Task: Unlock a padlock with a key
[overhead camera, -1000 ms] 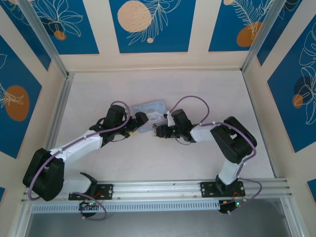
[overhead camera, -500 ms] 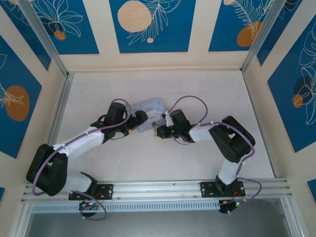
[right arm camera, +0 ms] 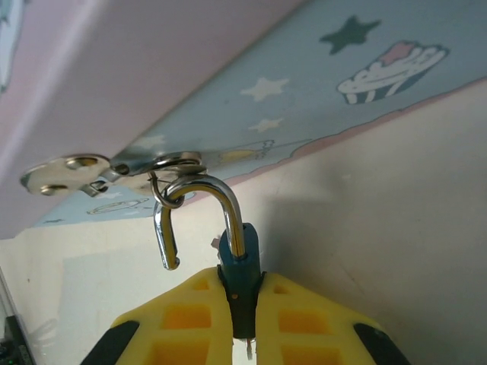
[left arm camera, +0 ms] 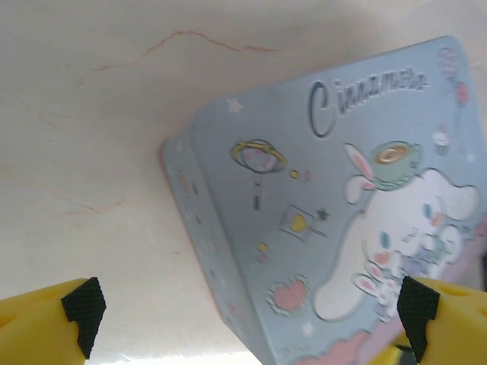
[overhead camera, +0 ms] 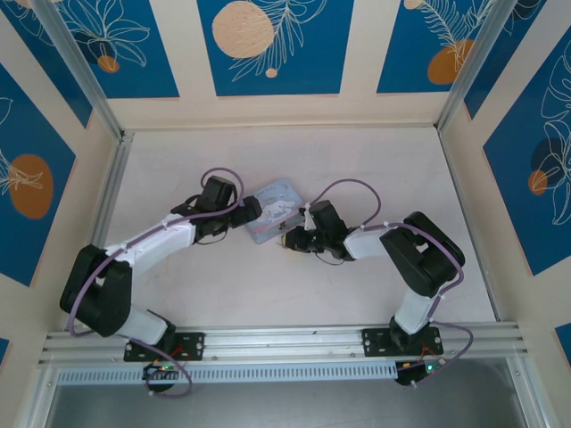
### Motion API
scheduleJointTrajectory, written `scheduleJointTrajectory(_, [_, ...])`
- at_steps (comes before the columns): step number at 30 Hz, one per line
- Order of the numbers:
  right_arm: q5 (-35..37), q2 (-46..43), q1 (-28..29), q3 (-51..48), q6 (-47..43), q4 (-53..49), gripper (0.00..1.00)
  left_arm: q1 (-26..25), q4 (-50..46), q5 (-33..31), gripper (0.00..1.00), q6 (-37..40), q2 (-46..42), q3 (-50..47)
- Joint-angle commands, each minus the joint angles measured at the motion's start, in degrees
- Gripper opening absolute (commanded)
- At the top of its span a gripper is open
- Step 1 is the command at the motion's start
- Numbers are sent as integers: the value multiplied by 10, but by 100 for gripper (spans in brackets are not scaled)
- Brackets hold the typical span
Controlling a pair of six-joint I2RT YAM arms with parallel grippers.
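From above, my left gripper (overhead camera: 249,214) has swung to the tin box's (overhead camera: 277,198) left edge, jaws wide. Left wrist: the box lies beyond my spread fingers (left arm camera: 76,310). Right wrist: my right gripper (right arm camera: 241,283) has just clamped the padlock (right arm camera: 239,257) under the box's hasp. Its shackle hangs sprung, so I judge it unlocked.

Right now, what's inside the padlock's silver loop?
A small wire ring on the latch of the tin box passes through the padlock's shackle, whose other end hangs free. The right gripper's yellow fingers grip the lock's lower body, leaving its bottom in view.
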Motion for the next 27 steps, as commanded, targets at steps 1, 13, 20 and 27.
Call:
scheduleJointTrajectory(1, [18,-12,0,-17,47,-23,0,6,-23,-32,99,21,27,19])
scheduleJointTrajectory(13, [51,-27,2,-38,142,-15,0,-38,-1,-48,99,-1,75,-4])
scheduleJointTrajectory(20, [87,-36,4,-44,219,-2,0,-52,30,-40,99,-33,83,-41])
scheduleJointTrajectory(27, [126,-41,0,-2,234,-45,0,-52,36,-32,99,-39,92,-51])
